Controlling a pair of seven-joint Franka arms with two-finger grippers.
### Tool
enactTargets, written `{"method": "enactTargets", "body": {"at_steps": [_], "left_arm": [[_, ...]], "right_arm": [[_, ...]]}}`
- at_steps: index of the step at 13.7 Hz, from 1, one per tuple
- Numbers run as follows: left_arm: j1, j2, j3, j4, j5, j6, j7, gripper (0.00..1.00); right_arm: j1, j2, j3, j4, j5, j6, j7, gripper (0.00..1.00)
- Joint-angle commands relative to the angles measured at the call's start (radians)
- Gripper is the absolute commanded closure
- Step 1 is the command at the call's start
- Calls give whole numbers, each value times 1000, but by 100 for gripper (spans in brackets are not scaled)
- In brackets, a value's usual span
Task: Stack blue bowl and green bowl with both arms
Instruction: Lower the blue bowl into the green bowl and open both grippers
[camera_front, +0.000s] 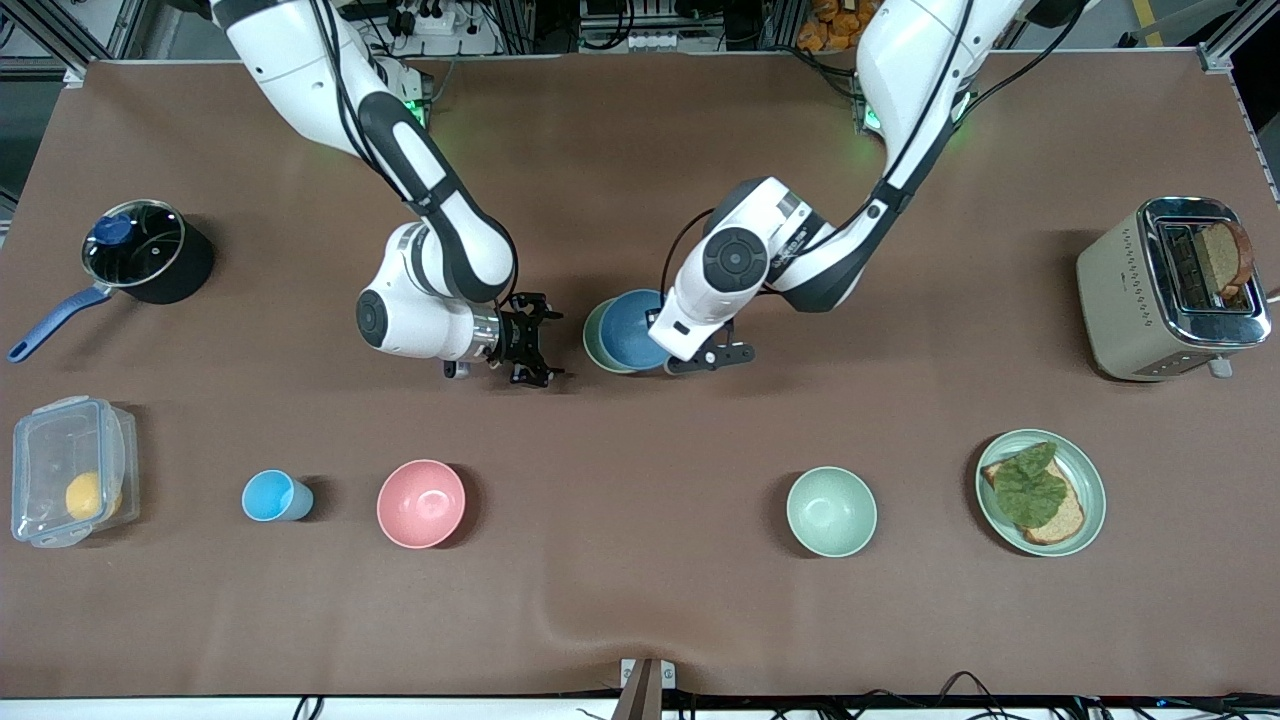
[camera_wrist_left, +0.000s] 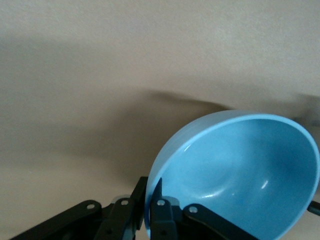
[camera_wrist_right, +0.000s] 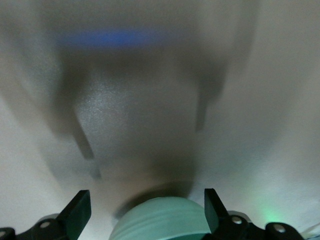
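The blue bowl (camera_front: 628, 328) is held tilted above the green bowl (camera_front: 592, 342) at mid-table, between the two arms. My left gripper (camera_front: 672, 362) is shut on the blue bowl's rim. In the left wrist view the rim (camera_wrist_left: 235, 165) is pinched between the fingers of the left gripper (camera_wrist_left: 152, 189), and the green bowl is hidden. My right gripper (camera_front: 547, 349) is open, low over the table, beside the green bowl on the side toward the right arm's end. In the right wrist view the green bowl's outer wall (camera_wrist_right: 160, 220) shows between the spread fingers of the right gripper (camera_wrist_right: 145, 205).
Nearer the camera stand a second green bowl (camera_front: 832, 511), a pink bowl (camera_front: 421, 503), a light-blue cup (camera_front: 275, 496) and a green plate (camera_front: 1092, 480) with toast. A toaster (camera_front: 1150, 290) stands at the left arm's end. A pot (camera_front: 145, 255) and a plastic box (camera_front: 70, 485) stand at the right arm's end.
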Motion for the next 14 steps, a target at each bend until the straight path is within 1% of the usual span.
{"method": "enactTargets", "body": {"at_steps": [1, 8, 9, 10, 11, 14], "left_arm": [[-24, 28, 9, 37, 25, 0, -31, 100], [-58, 52, 15, 45, 27, 19, -59, 100], [-58, 58, 15, 59, 25, 19, -75, 90], [-56, 63, 15, 68, 30, 19, -77, 20], [-61, 66, 16, 69, 44, 19, -72, 0], [-64, 60, 16, 74, 70, 19, -75, 0]], "right_arm": [[18, 8, 8, -1, 48, 41, -21, 0], [18, 8, 8, -1, 47, 39, -21, 0], [18, 8, 8, -1, 47, 39, -21, 0], [18, 8, 7, -1, 47, 39, -23, 0], [18, 6, 8, -1, 47, 38, -23, 0], [18, 6, 8, 0, 47, 39, -23, 0]]}}
